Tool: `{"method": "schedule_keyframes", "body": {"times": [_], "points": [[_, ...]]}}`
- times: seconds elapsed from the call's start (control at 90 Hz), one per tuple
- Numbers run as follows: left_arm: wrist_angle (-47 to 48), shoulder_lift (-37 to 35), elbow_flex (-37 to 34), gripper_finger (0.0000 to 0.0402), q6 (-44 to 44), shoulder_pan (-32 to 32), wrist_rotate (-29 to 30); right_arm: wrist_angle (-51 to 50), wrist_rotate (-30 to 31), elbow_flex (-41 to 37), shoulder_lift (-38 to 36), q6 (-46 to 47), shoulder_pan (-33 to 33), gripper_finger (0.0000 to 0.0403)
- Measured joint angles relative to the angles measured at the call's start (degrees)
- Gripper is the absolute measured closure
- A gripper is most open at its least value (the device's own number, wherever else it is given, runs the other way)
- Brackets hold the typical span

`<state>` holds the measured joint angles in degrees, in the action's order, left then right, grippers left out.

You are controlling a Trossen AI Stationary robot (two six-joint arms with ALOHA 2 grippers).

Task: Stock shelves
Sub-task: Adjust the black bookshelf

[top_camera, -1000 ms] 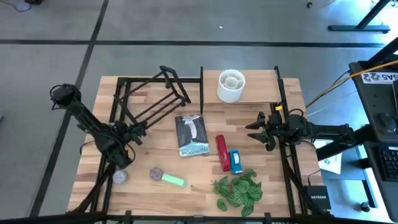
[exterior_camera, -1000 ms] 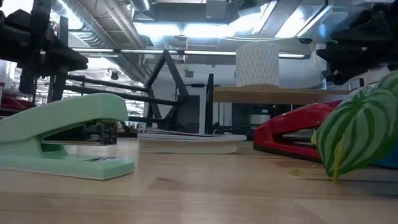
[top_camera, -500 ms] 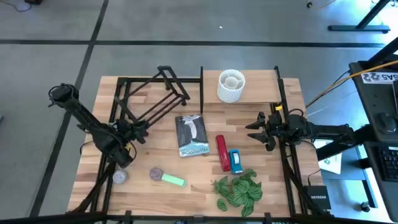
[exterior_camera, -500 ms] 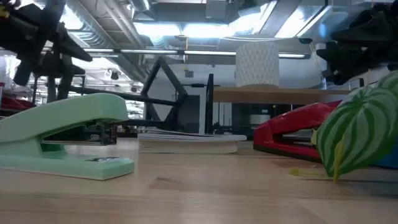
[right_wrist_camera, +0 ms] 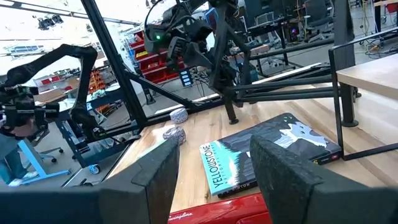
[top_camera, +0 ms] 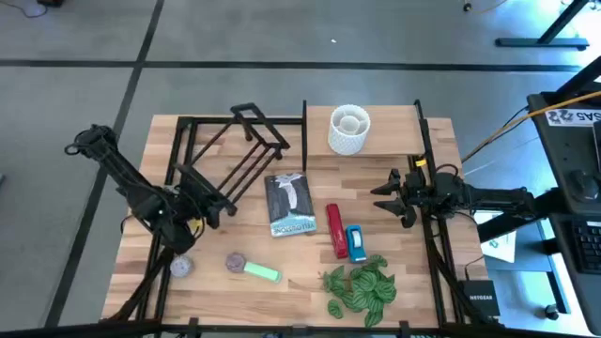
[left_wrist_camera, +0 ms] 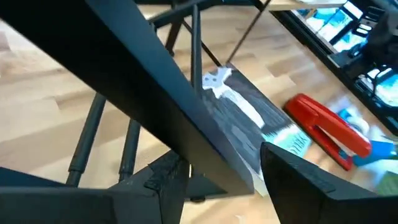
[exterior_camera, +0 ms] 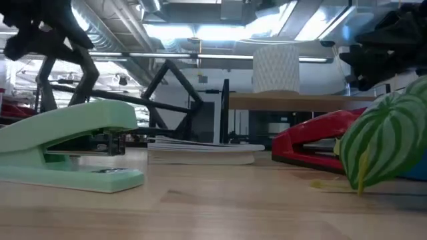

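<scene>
The small black metal open-frame rack [top_camera: 230,155] has tilted further, clamped in the left tool [top_camera: 192,192]; the right tool [top_camera: 387,197] gapes empty.

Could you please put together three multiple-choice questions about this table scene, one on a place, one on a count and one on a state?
1. Where does the white vase stand?
A. On the light-wood shelf board
B. On the book
C. Beside the green stapler

2. How many staplers lie on the table?
A. One
B. Two
C. Three

3. What is the left gripper doing?
A. Hanging open above the plant
B. Gripping a bar of the black rack
C. Holding the book

Answers:
1 A, the high view shows the vase on the raised board at the table's far side.
2 B, a red stapler and a green stapler are visible.
3 B, the left wrist view shows a rack bar between its fingers.
</scene>
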<state>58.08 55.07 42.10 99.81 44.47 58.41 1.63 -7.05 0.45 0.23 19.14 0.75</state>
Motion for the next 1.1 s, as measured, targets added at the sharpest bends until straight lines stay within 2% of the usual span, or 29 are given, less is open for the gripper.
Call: {"method": "schedule_keyframes", "body": {"times": [0.1,0.289,0.367,0.544,0.711,0.956,1.1], "points": [[0.0,0.0,1.3,0.0227,-0.3,0.0,-4.7,0.0,0.0,0.0,0.0,0.0,0.0,0.0221],[-0.4,0.0,1.7,0.0228,-2.3,0.0,-22.2,0.0,0.0,0.0,0.0,0.0,0.0,0.0221],[-2.0,0.0,1.7,0.0228,-1.8,0.0,-25.2,0.0,0.0,0.0,0.0,0.0,0.0,0.0221],[-12.8,0.0,3.0,0.0228,-9.0,0.0,-21.9,0.0,0.0,0.0,0.0,0.0,0.0,0.0221],[-20.1,0.0,9.3,0.0228,-23.9,-0.5,-15.2,0.0,0.0,0.0,0.0,0.0,0.0,0.0221],[-18.6,0.2,22.3,0.0246,-48.6,-9.7,-7.8,0.0,0.0,0.0,0.0,0.0,0.0,0.0221],[-8.2,0.2,29.2,0.0268,-55.2,-19.3,-5.5,0.0,0.0,0.0,0.0,0.0,0.0,0.0221]]}}
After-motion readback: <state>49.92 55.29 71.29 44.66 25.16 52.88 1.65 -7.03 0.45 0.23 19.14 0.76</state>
